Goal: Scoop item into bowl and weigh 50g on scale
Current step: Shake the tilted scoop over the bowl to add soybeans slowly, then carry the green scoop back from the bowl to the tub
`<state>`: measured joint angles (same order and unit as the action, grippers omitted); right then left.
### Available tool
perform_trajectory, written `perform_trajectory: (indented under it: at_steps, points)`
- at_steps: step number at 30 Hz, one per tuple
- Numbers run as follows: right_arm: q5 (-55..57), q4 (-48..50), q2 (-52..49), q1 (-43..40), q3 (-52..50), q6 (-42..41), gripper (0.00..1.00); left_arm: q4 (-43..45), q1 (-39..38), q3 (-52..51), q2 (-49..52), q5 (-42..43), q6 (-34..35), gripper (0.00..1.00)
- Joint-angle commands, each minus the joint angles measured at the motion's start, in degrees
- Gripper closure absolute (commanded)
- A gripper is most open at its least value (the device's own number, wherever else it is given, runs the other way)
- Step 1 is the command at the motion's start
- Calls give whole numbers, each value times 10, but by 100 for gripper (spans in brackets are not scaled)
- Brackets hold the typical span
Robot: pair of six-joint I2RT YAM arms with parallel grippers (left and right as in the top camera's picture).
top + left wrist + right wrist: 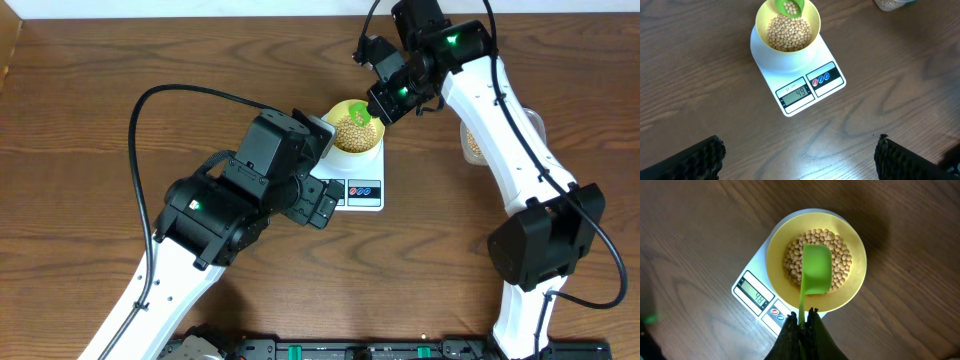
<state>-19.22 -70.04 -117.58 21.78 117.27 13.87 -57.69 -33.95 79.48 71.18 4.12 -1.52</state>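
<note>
Overhead view: brown wood-grain table (90, 90) carries all items. L arm reaches in from near left, R arm from near right.

1. Flat white digital scale (832, 60) sits mid-table, display end facing near.
2. Clear plastic tub (890, 4) stands right of scale, well apart, mostly hidden by R arm; holds more beans.
3. Small round pale-yellow bowl (777, 240) sits on scale platform, far end.
4. Green plastic scoop (816, 270) hangs over bowl interior. Left wrist cam shows a few beans in it.
5. Small round tan beans (842, 255) cover bowl floor, approx. half depth.
6. Grey display (797, 93) reads high 40s; last digit unclear.

Pincers: R gripper (801, 325) is clamped on scoop handle. L gripper (800, 160) hangs spread wide, holding nothing, near side of scale.

Step in hand (est.): final top-up, close to 50 g.

Next move (est.): tip scoop slightly, release beans a few at a time, check display, stop at 50. Overshoot risk is high.
</note>
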Motion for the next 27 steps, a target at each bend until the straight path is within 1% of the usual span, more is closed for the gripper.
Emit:
perform_trajectory:
  at_steps: [1, 5, 17, 21, 27]
  points:
    - [3, 2, 21, 2, 12, -26, 99, -1, 1, 13, 0, -7, -4, 2]
    - [9, 2, 21, 0, 12, -67, 99, -1, 1, 13, 0, -7, -4, 2]
    - [10, 3, 21, -8, 11, -227, 99, -1, 1, 13, 0, -7, -4, 2]
    - [-50, 15, 21, -25, 11, -231, 99, -1, 1, 13, 0, -7, -4, 2]
    - [-177, 19, 21, -77, 9, -235, 99, -1, 1, 13, 0, -7, -4, 2]
